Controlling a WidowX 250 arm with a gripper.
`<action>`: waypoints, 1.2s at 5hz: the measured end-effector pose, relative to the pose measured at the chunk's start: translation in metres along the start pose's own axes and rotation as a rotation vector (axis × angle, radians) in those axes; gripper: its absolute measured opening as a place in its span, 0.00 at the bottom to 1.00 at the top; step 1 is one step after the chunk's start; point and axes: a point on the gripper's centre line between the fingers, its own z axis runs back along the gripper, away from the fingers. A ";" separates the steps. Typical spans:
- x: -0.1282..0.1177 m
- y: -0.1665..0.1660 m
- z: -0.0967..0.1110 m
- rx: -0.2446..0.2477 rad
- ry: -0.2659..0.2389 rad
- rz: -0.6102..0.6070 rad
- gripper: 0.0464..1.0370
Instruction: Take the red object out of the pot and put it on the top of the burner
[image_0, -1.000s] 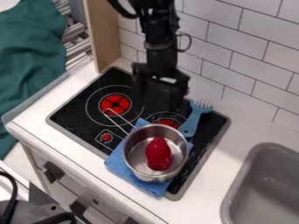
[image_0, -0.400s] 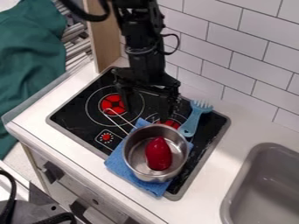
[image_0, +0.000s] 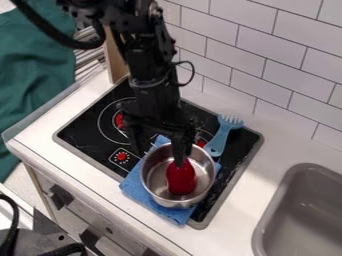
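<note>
Red object (image_0: 182, 180) sits inside the pot (image_0: 175, 203) on the cloth (image_0: 133, 186), and the gripper (image_0: 159, 148) hangs above with fingers parted, a spacing judged suited to straddling it for lifting, though fingertip contact cannot be confirmed.

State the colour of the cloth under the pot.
The cloth is blue, seen best in the camera view.
</note>
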 end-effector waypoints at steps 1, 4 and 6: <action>-0.002 -0.011 -0.011 0.001 0.023 -0.019 0.96; 0.008 -0.008 -0.048 0.012 0.097 -0.012 0.96; 0.018 -0.001 -0.059 0.005 0.110 0.003 0.91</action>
